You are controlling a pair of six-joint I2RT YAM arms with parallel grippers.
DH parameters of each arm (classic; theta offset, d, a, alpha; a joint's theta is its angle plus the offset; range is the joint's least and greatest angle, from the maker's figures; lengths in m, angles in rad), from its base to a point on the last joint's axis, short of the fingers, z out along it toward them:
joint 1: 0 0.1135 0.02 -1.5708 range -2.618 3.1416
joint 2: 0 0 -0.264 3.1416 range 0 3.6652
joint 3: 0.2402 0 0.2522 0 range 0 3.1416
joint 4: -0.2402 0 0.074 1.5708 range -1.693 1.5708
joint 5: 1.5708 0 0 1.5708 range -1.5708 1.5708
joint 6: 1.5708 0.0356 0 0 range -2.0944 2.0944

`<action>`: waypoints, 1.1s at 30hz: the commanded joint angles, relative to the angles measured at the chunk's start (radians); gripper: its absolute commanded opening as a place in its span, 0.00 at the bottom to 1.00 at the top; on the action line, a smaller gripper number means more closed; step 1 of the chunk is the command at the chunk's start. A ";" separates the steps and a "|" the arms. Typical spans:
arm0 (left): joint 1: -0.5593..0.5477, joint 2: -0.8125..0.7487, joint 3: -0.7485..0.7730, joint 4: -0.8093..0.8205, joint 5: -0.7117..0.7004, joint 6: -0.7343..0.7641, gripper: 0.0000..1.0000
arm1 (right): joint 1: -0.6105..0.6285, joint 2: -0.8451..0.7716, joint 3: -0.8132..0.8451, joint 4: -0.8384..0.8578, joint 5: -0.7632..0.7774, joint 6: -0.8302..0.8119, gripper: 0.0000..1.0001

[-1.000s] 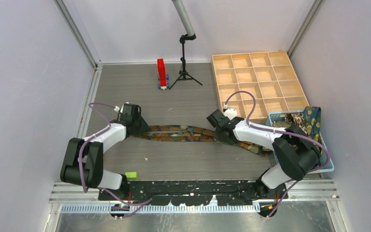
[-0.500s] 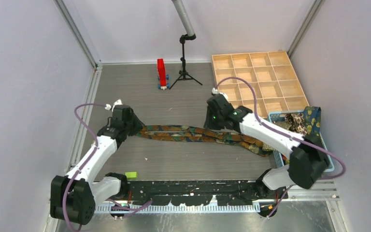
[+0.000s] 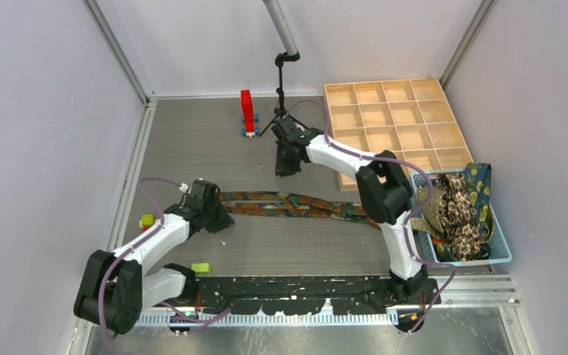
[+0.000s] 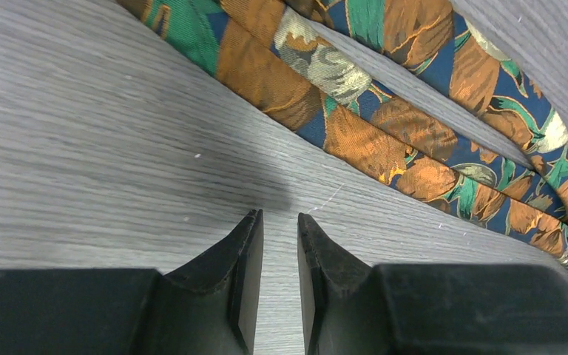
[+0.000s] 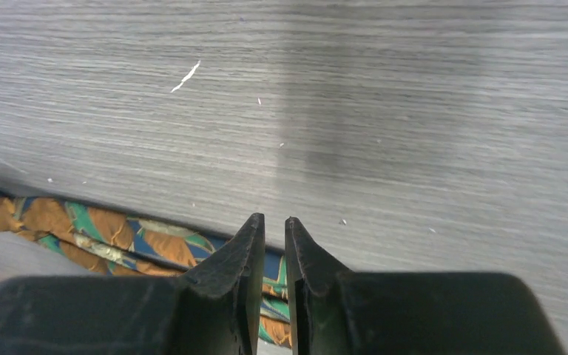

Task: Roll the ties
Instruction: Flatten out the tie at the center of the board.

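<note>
A long tie (image 3: 296, 204) patterned in orange, teal and navy lies doubled in two strips across the middle of the table, unrolled. My left gripper (image 3: 224, 219) sits at its left end, just on the near side. In the left wrist view its jaws (image 4: 279, 218) stand a little apart over bare table, with the tie (image 4: 355, 140) running slantwise beyond the tips. My right gripper (image 3: 285, 168) hovers past the tie's middle, toward the back. Its jaws (image 5: 274, 220) show a narrow gap with nothing in it, and the tie (image 5: 103, 233) lies below and to the left.
A light blue basket (image 3: 500, 256) at the right edge holds more patterned ties (image 3: 458, 211). A wooden compartment tray (image 3: 392, 118) stands at the back right. A red block (image 3: 247, 111) and a small black tripod (image 3: 282, 111) stand at the back. Small green blocks (image 3: 200, 267) (image 3: 147, 220) lie near the left arm.
My right arm has swung off the tie's right part, leftward and toward the back. My left gripper has drawn nearer at the tie's left end. The tie has stayed in place.
</note>
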 commanded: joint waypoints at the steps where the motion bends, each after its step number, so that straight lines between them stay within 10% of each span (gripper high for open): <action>1: -0.038 0.074 0.011 0.098 0.024 -0.042 0.24 | 0.020 0.086 0.111 -0.070 -0.058 0.021 0.22; 33: -0.052 0.263 0.040 0.232 0.013 -0.002 0.20 | 0.181 0.023 0.027 -0.136 0.043 0.040 0.19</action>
